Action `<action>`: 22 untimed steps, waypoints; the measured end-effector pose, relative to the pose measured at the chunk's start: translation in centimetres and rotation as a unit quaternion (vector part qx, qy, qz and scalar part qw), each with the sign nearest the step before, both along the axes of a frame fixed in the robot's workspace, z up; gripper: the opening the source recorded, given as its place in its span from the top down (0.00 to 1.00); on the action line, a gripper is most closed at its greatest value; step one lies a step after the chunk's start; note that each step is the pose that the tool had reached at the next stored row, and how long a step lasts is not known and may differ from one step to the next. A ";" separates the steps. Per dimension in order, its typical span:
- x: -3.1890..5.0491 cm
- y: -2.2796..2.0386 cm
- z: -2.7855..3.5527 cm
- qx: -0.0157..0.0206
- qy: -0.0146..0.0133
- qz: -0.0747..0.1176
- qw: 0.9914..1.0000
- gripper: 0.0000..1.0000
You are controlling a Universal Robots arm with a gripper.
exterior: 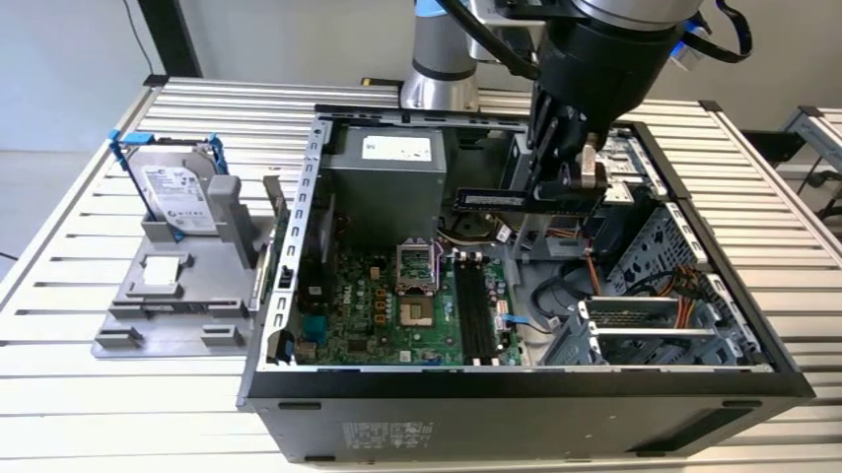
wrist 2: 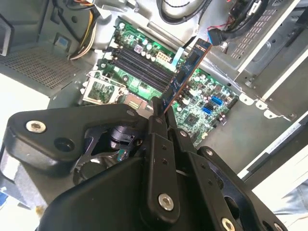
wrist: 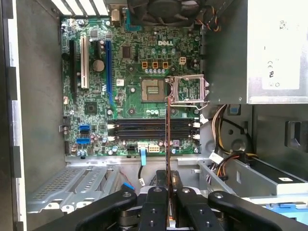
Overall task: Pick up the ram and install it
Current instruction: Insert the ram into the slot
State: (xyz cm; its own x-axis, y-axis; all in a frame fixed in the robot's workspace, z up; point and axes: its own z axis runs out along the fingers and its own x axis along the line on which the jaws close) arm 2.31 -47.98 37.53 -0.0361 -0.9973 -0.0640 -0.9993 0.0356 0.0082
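Gripper [exterior: 563, 192] fingers clamped on the ram [exterior: 500, 200], stick held level above the motherboard [exterior: 375, 315] near the open case's [exterior: 526, 384] middle, gripped end hidden between fingers, chips indistinct edge-on in the first wrist view.

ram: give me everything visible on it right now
The ram is a thin, narrow dark stick with a small white label on its face; its edge looks brownish in the second wrist view. The hand is shut on one end, and the rest juts out free. It hangs roughly level above the motherboard, crosswise to the black slots, touching neither.
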 end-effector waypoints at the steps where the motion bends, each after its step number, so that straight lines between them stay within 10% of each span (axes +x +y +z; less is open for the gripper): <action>1: 0.00 0.00 0.00 0.000 0.000 0.000 1.000 1.00; 18: -0.02 0.09 0.00 0.000 0.000 -0.001 1.000 1.00; 22: -0.01 0.10 -0.01 0.000 0.000 -0.029 1.000 1.00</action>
